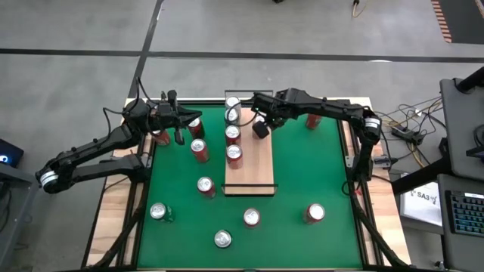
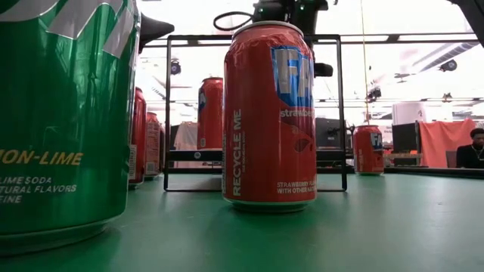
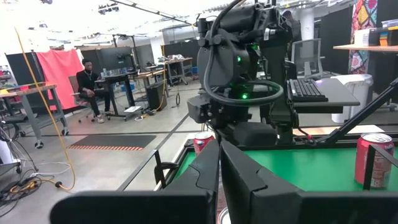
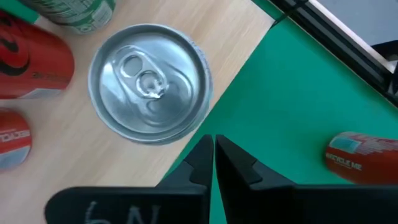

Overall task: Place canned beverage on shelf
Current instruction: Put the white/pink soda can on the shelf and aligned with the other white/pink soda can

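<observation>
The shelf point(image 1: 255, 170) is a pale wood board lying on the green mat, with black rails at its short ends. Several cans stand in a row along its left side, among them a red one point(image 1: 235, 154). My right gripper point(image 1: 261, 129) hovers shut above the shelf's far half, pointing steeply down. In the right wrist view its fingertips point(image 4: 213, 155) are beside a standing can with a silver top point(image 4: 149, 84), over the board's edge. My left gripper point(image 1: 179, 136) is shut and held level over the mat's far left, holding nothing.
Loose cans stand on the mat: red ones point(image 1: 198, 149), point(image 1: 251, 217), point(image 1: 314, 213), a green one point(image 1: 160, 212), and one near the front edge point(image 1: 221, 239). The shelf's near end is bare wood. In the low view a green can point(image 2: 60, 113) and a red can point(image 2: 268, 113) stand close.
</observation>
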Motion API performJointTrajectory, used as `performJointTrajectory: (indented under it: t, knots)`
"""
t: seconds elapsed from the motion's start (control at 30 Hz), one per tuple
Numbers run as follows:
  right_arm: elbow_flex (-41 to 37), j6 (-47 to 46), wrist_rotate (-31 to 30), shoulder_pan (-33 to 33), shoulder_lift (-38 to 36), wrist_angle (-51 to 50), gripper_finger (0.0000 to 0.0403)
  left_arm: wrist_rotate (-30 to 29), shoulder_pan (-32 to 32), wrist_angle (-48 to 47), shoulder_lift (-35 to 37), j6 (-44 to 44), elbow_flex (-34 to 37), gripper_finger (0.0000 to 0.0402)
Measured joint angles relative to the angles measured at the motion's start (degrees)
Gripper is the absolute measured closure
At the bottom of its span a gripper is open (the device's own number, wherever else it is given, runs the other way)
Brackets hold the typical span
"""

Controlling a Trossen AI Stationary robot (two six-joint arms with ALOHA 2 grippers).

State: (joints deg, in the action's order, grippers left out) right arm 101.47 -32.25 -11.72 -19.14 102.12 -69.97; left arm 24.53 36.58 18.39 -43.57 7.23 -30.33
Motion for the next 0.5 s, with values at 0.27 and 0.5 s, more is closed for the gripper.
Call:
performJointTrajectory:
  t: [0.27, 0.5]
  knots:
    - [0.0, -1.2, -0.5, 0.1, -1.7, 3.0, 0.0394, 0.0, 0.0, 0.0, 0.0, 0.0, 0.0, 0.0402]
    - [0.0, 2.4, 0.4, 0.1, -2.4, 15.6, 0.0394, 0.0, 0.0, 0.0, 0.0, 0.6, 0.0, 0.0402]
